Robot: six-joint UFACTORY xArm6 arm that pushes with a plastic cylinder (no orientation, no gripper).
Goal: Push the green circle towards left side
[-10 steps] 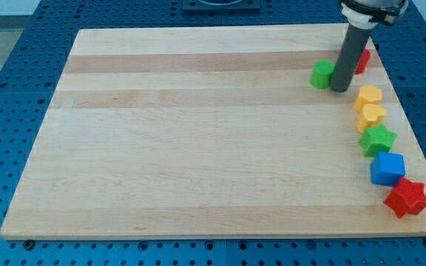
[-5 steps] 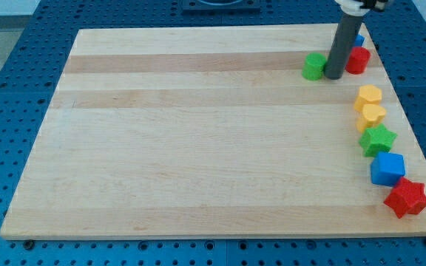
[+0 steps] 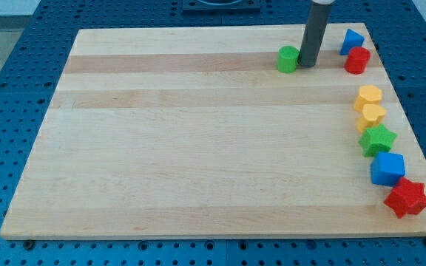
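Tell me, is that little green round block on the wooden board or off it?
On it: the green circle sits on the board near its top edge.

A: What sort of place?
B: Lab or robotics test bench. Pale wooden board (image 3: 198,148) sits on a blue perforated metal table (image 3: 6,89) w/ a regular hole grid.
A: Anything else?
B: Straight dark rod (image 3: 313,33) coming down from the view's top, small coloured plastic blocks (image 3: 379,140) along the board's right edge.

My tip (image 3: 307,65) against green circle (image 3: 288,59) (its right side)
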